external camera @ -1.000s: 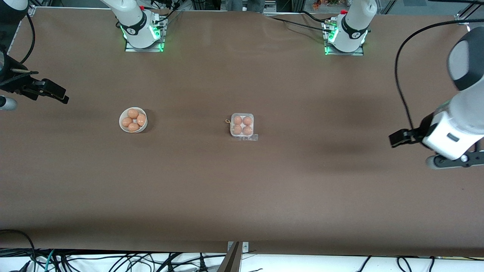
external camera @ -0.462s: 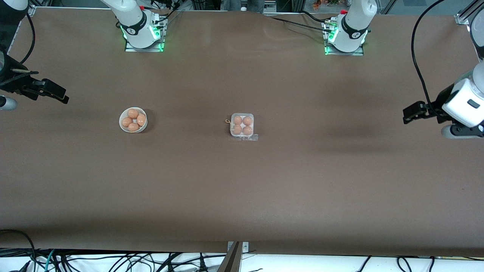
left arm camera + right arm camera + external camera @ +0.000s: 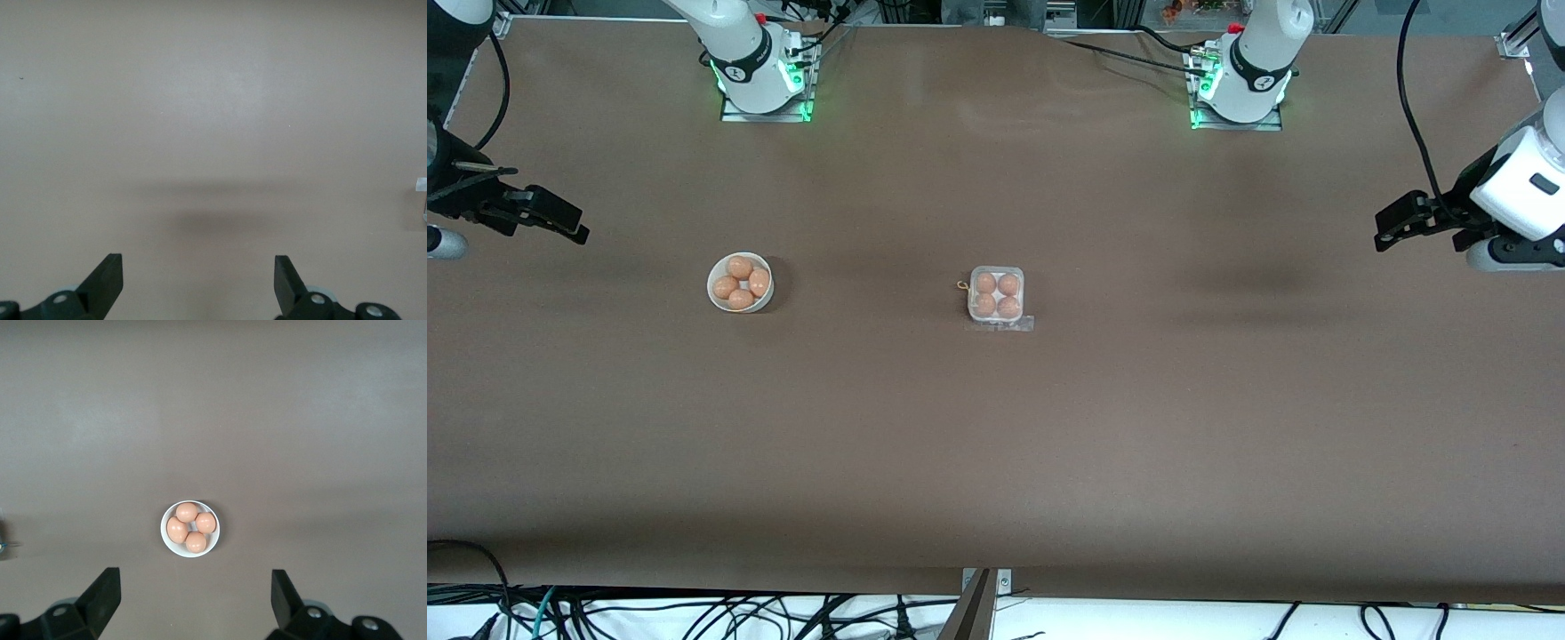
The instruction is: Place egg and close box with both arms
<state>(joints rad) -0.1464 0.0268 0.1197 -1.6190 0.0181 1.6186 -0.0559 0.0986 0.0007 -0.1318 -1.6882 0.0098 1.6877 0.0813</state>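
Observation:
The clear egg box (image 3: pixel 996 295) sits at the table's middle with several brown eggs in its cells. A clear flap lies on the table at its edge nearer the front camera, and I cannot tell whether the lid is fully down. My left gripper (image 3: pixel 1393 224) hangs open and empty over bare table at the left arm's end, far from the box; it is also open in the left wrist view (image 3: pixel 199 280). My right gripper (image 3: pixel 567 226) hangs open and empty at the right arm's end. Its wrist view (image 3: pixel 195 597) looks down on the bowl.
A round white bowl (image 3: pixel 715 293) with several brown eggs stands between the box and the right arm's end, and it shows in the right wrist view (image 3: pixel 168 543). A tiny yellowish loop (image 3: pixel 962 285) lies beside the box. Cables run along the table's near edge.
My left arm has swung up and back toward its end of the table, its gripper moving toward the bases' side. The right arm, box and bowl have not moved.

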